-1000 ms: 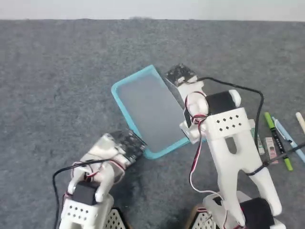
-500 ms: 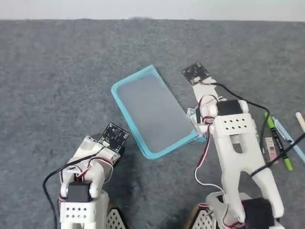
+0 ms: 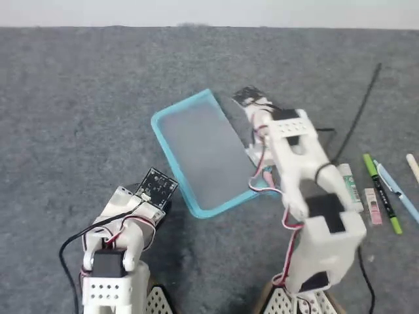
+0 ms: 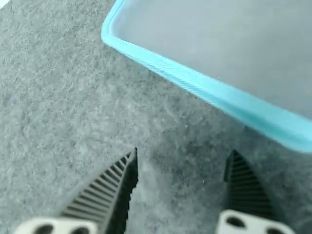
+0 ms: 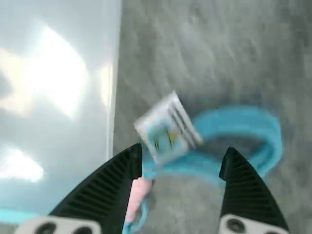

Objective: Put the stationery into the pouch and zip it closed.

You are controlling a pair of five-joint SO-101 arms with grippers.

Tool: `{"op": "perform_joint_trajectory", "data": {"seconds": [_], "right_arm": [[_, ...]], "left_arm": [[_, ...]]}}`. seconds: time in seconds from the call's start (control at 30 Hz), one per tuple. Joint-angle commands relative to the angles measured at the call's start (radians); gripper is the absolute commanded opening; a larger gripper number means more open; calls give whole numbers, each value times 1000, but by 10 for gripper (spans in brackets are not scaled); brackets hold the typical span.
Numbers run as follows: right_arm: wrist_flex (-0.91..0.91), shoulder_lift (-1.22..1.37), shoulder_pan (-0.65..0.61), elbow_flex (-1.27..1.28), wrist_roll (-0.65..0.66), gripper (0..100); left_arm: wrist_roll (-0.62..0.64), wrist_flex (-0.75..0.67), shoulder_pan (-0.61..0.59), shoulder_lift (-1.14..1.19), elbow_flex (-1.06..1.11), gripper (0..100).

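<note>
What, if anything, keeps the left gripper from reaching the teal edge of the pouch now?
Probably nothing, so likely yes: the left gripper is open, the pouch edge lies just ahead, and only carpet lies between them.

A grey, fuzzy mat covers the table as far as I can see, its nap slightly mottled with lighter and darker patches. At the far edge it meets a pale, plain strip of wall in a straight line. Seen close up from the wrist views, the mat has a coarse, felt-like surface and lies flat and unwrinkled, with soft shadows here and there
</note>
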Motion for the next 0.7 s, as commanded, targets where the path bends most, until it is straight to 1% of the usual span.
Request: {"op": "perform_joint_trajectory", "data": {"seconds": [0.0,0.1,0.17,0.27,0.33,0.47,0.6,0.67], "right_arm": [[15,44,-88,-166,-12,241],[16,134,-139,-288,-18,241],[35,193,-151,-361,-18,241],[117,222,-122,-460,-23,242],[148,214,-85,-479,-17,242],[182,211,-36,-419,-14,237],[202,203,27,-288,-14,143],[205,197,59,-232,8,118]], "left_arm": [[0,-23,-5,3,-5,265],[0,-21,-5,3,-5,265],[0,-20,-5,3,-5,265],[-2,-21,-5,3,-5,265],[-2,-23,-5,3,-5,265],[-2,-23,-5,3,-5,265],[-3,-23,-5,3,-5,265],[-3,-23,-5,3,-5,265]]}}
